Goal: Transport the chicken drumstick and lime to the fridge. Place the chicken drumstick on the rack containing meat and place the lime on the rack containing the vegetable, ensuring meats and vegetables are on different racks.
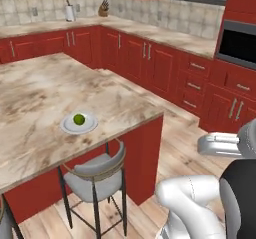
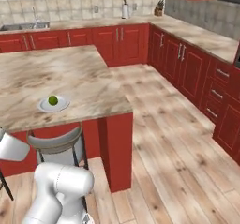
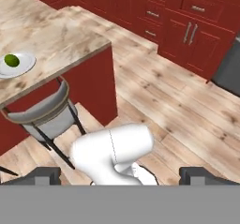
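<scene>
Marbled beige stone is covering the island counter (image 1: 45, 98), and this counter is serving as the landmark for everything else; a white plate (image 1: 79, 124) is sitting on the counter near its front edge, close to the corner, and the lime (image 1: 79, 119) is resting in the middle of that plate, bright green and round; in the right base view the lime (image 2: 53, 100) is lying on the same plate (image 2: 54, 104), again near the counter's front edge; in the hand view the lime (image 3: 11, 60) is showing at the far left on the plate (image 3: 18, 64), with the counter (image 3: 51, 35) stretching away behind it. A grey-seated stool (image 1: 97, 175) with a dark frame is standing tucked under the counter's overhang, just below the plate; the stool (image 3: 44, 115) is also appearing in the hand view beneath the counter's edge. Red cabinets (image 1: 150, 63) are running along the walls beyond the counter, topped by their own pale worktop; a knife block (image 1: 103, 8) and a paper towel roll (image 1: 70, 12) are standing on that far worktop by the tiled wall; a wooden plank floor (image 2: 173, 138) is spreading to the right of the counter. The gripper (image 3: 126, 176) is hanging well apart from the counter, over the floor; its two dark fingertips (image 3: 44, 175) are standing wide apart, released, grasping nothing.
</scene>
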Robot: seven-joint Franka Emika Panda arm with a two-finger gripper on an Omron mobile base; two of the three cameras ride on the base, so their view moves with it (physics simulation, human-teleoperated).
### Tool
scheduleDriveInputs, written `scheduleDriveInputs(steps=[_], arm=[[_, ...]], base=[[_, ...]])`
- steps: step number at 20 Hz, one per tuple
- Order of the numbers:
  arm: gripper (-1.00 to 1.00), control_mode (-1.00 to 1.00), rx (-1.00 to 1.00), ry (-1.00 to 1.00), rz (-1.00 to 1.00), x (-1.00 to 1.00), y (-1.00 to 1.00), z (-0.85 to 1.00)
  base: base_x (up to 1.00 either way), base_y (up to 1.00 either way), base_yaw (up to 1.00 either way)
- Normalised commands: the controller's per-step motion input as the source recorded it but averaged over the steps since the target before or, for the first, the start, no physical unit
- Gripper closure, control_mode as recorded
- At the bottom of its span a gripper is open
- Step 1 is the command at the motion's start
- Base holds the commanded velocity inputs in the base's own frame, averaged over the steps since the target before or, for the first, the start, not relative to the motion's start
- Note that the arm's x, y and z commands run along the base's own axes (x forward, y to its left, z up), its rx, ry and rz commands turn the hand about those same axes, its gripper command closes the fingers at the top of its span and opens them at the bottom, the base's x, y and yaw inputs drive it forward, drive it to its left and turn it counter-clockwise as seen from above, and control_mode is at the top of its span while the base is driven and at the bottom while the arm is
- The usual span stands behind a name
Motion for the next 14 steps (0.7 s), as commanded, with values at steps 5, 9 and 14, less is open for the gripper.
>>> scheduleDriveInputs(steps=[5,9,14], arm=[[-1.00,1.00,0.00,0.00,0.00,0.00,0.00,0.00],[-1.00,1.00,0.00,0.00,0.00,0.00,0.00,0.00],[-1.00,1.00,0.00,0.00,0.00,0.00,0.00,0.00]], base=[[0.80,0.08,0.48],[0.54,-0.01,0.60],[0.34,-0.21,0.62]])
